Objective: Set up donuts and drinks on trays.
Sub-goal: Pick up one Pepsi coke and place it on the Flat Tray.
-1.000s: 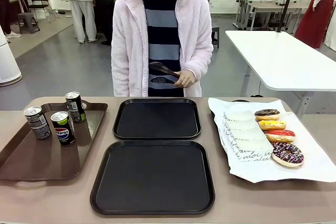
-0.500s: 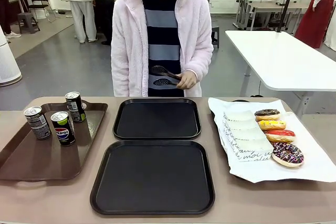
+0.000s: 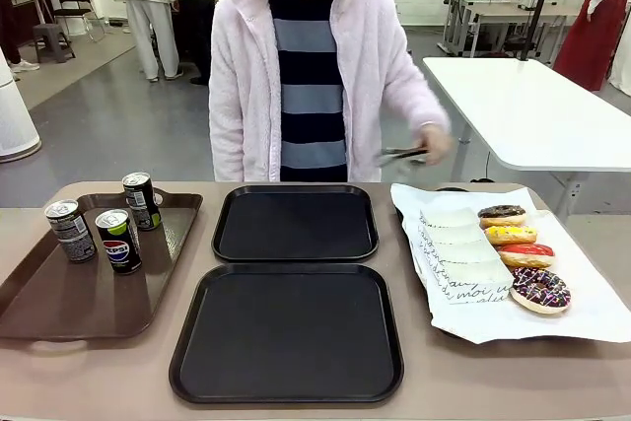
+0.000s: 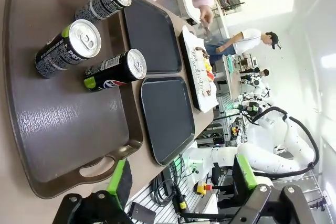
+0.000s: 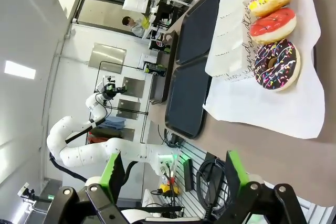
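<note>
Tan tabletop (image 3: 473,372) carried everything, with the near tray (image 3: 286,332) at its middle and the far tray (image 3: 295,223) just beyond it, both bare, probably laid out as landing spots. Left of the near tray, three drinks (image 3: 118,241) stood upright on a brown tray (image 3: 59,303), long axes vertical and silver tops up. Right of the near tray, four donuts (image 3: 525,255) lay flat on white paper (image 3: 582,317), only the nearest showing a hole. Their row ran away from the robot, and loose sleeves (image 3: 454,248) lay between it and the tray. Beyond the near tray and to its right, the person's hand (image 3: 432,143) held tongs (image 3: 399,155) above the paper's far end, likely to lift a donut. The left gripper (image 4: 181,179) and the right gripper (image 5: 173,174) each had fingers spread wide, holding nothing.
</note>
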Controlling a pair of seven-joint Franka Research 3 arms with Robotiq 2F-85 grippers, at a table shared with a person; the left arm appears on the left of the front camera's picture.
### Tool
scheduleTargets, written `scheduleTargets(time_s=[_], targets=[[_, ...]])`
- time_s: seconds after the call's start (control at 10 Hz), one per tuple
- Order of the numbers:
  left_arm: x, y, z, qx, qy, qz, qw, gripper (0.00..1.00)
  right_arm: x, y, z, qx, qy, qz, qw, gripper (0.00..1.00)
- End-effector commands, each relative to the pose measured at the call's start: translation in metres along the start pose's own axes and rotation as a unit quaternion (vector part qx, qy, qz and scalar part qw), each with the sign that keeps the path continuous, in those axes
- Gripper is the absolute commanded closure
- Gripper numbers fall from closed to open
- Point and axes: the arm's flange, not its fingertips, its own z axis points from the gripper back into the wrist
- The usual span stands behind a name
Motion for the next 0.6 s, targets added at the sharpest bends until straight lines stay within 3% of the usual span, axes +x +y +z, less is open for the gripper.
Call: scheduleTargets(time_s=[0.0,0.5], targets=[[-0.0005,-0.0002,0.0004,-0.005,-0.004,-0.004,1.000,0.00,0.0007,0.0003,0.0003,0.011,-0.007,0.010,1.000,0.00],[-0.0005,-0.0002,0.0004,-0.005,-0.004,-0.004,1.000,0.00,0.0007,0.0003,0.0003,0.011,-0.007,0.010,1.000,0.00]])
